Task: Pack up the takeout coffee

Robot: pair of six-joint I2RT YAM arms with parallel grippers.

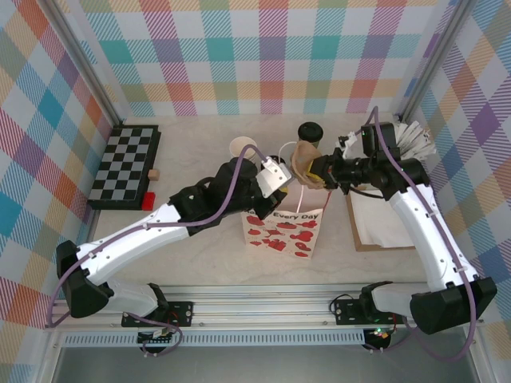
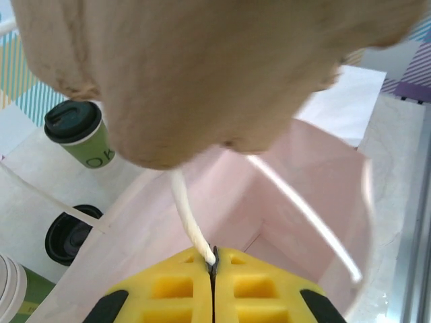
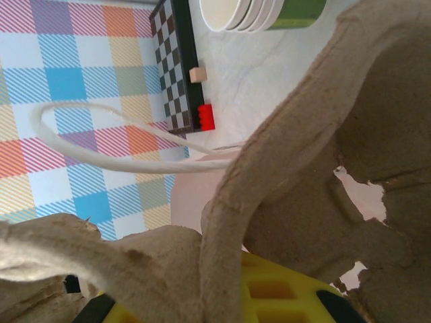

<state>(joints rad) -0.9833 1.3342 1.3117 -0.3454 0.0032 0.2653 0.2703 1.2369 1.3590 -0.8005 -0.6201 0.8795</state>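
1 coffee point(image 1: 310, 131), 1 bag point(image 1: 284, 230), 1 carrier point(image 1: 304, 159).

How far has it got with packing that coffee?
Done: the bag stands open. In hand: the left jaws are shut on its handle, and the right jaws hold a cardboard carrier over its mouth. Left: the coffee stands on the table behind the bag, not yet packed.
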